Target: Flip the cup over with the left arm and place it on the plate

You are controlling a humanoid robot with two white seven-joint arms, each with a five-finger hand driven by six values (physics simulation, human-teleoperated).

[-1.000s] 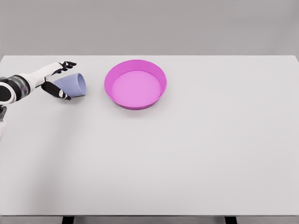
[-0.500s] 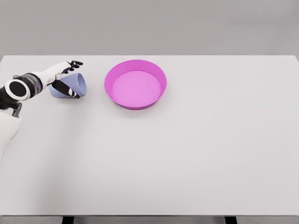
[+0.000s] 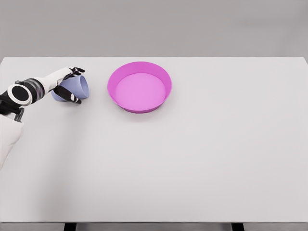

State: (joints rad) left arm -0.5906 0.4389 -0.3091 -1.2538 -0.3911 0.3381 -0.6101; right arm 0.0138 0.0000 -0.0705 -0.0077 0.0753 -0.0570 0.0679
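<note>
Bright, even light w/ faint soft shadows, no glare, render slightly soft overall.

Lavender cup (image 3: 76, 88) on its side, left of empty magenta plate (image 3: 139, 86)

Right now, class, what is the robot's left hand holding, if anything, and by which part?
The left hand grips the cup, lying on its side, by its body: fingers curl over the top, thumb underneath.
</note>
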